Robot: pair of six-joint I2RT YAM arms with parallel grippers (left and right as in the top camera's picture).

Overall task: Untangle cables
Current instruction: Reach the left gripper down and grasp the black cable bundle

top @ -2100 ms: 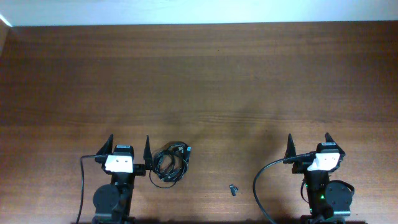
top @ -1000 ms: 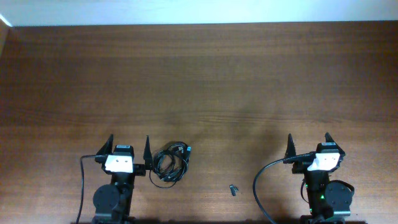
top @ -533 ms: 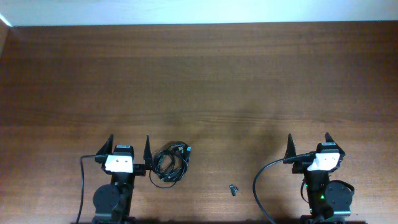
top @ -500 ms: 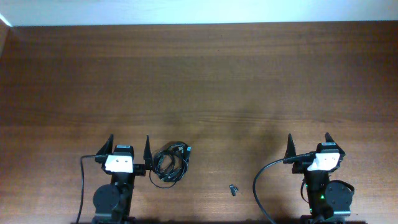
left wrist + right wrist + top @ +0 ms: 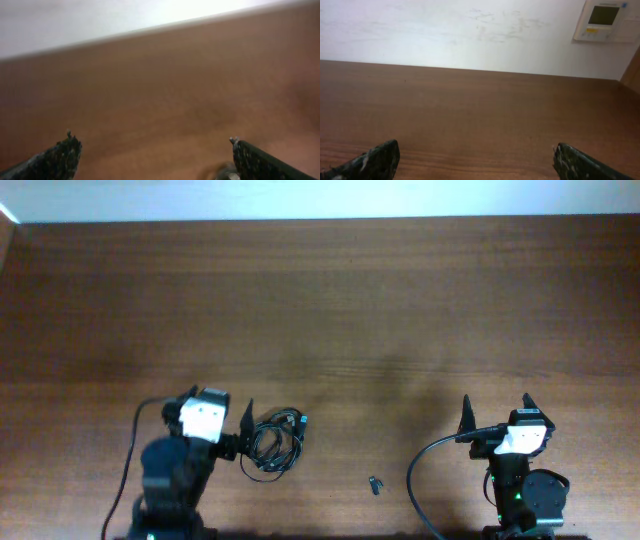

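A tangled bundle of black cables (image 5: 274, 441) lies on the wooden table near the front left. My left gripper (image 5: 222, 416) is open just left of the bundle, its right finger beside the cables. In the blurred left wrist view the open fingers (image 5: 152, 150) frame bare wood, with a grey blur of cable (image 5: 223, 172) by the right finger. My right gripper (image 5: 496, 408) is open and empty at the front right, far from the cables; the right wrist view shows its fingers (image 5: 475, 155) over bare table.
A small dark connector piece (image 5: 375, 484) lies on the table (image 5: 330, 310) between the two arms. A white wall with a thermostat panel (image 5: 605, 20) stands beyond the far table edge.
My left arm has swung and moved a little to the right and up, bringing its gripper closer to the cable bundle. The right arm and the cables have not moved.
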